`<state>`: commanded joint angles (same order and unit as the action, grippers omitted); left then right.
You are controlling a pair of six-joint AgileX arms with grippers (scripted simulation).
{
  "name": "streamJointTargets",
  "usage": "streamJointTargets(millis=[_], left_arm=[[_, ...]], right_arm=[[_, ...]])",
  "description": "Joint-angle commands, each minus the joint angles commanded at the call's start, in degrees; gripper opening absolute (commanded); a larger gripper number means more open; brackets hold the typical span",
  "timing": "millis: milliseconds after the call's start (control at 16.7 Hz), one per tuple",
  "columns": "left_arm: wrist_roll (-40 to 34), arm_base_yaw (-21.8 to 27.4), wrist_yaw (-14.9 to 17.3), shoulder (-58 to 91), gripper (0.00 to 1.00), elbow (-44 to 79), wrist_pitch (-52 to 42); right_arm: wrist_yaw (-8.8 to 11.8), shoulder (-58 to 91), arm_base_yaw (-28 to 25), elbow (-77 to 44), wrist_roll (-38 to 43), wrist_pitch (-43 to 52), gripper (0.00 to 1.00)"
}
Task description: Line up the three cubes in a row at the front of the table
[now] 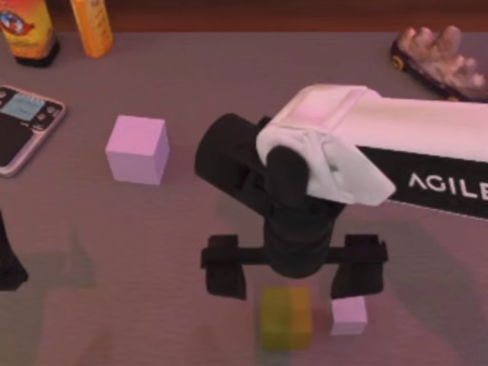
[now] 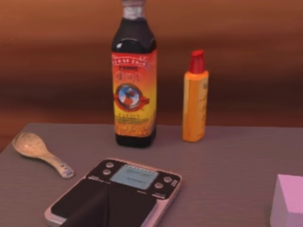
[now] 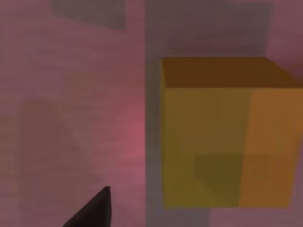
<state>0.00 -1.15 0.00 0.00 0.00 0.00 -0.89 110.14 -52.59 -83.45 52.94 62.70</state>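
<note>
Table (image 1: pixel 229 69): grey-brown matte surface, dark reddish wood edge along the far side.

Right gripper (image 1: pixel 290 278): black, fingers spread wide and holding nothing, poised over the front centre of the table, just behind the mustard-yellow cube (image 1: pixel 285 316). One dark fingertip (image 3: pixel 92 210) shows in the right wrist view, apart from the cube.

Mustard-yellow cube: medium, on the table at front centre, just beside the small lilac-white cube (image 1: pixel 349 315) on its right; a narrow gap shows between them.

Large pale pink cube (image 1: pixel 137 149): left of centre, mid-table, well apart from the other two.

Left arm (image 1: pixel 9 263): dark part only, at the table's left edge; claw state cannot be told.

Other items, far left: dark sauce bottle (image 2: pixel 134 78), orange bottle with red cap (image 2: pixel 195 99), kitchen scale (image 2: pixel 116 194), spoon (image 2: pixel 40 152). Far right corner: toy car (image 1: pixel 438 61).
</note>
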Motion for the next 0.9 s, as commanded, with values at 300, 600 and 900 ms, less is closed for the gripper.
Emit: streamJointTargets(millis=[300,600,900], left_arm=[[0.0,0.0,0.0,0.01,1.0,0.01,-0.01],[0.37,2.48,1.36,7.92,1.0,8.01,-6.41],[0.83,7.08,3.35,29.09,1.0,26.88,-22.92]], right_arm=[[0.0,-0.1,0.29,-0.21,-0.05,0.33,1.0],[-1.59,-6.58,3.17,4.3,-3.81,-3.67,1.0],[-4.49,-22.4,10.64,17.09,-12.52,-11.9,1.0]])
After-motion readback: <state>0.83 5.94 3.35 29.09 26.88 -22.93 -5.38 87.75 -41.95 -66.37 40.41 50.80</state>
